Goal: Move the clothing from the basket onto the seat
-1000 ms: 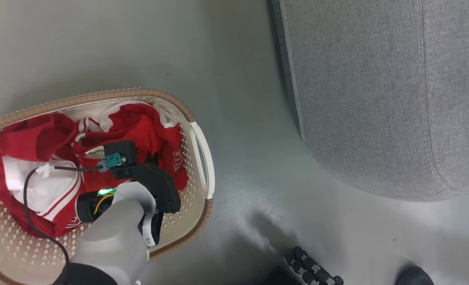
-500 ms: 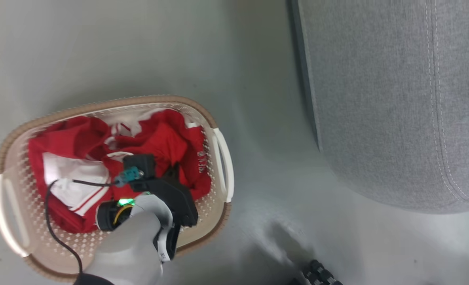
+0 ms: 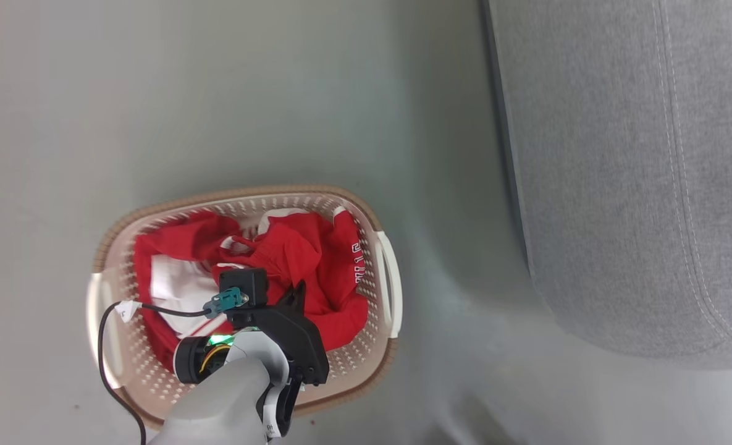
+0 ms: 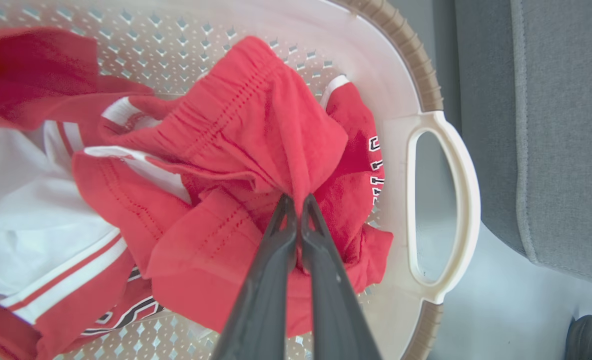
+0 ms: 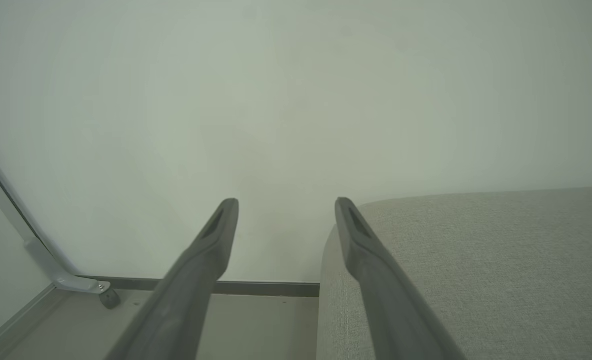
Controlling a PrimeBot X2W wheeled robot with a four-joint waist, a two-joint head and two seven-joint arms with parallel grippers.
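- The left gripper [image 4: 296, 201] is closed tight on a fold of the clothing [image 4: 256, 125]. Its two dark fingers meet at the tips, with red fabric pinched between them and drawn up to a peak there.
- The clothing lies in the basket [image 3: 242, 193] as a crumpled heap of red with white panels and white stripe trim. White block letters show on one red edge near the right handle [image 4: 468, 200].
- The pinched piece is the red one on the heap's right half, on top of the rest. In the left wrist view a gathered waistband runs across it.
- In the head view the left arm [image 3: 223, 402] comes in from the bottom edge over the basket's near rim. A green light glows on its wrist, and a black cable [image 3: 100, 349] loops out across the left handle.
- The basket stands on the grey floor [image 3: 217, 93], apart from the seat [image 3: 637, 185], which lies to its right with floor between them.
- The seat shows grey fabric with a double stitched seam.
- The right gripper [image 5: 286, 202] is wide open and holds nothing. Its fingers point at a pale wall [image 5: 276, 100], and the seat's corner sits just under the right finger.
- A dark shoe [image 4: 583, 336] shows in the lower right corner of the left wrist view, on the floor beside the seat.
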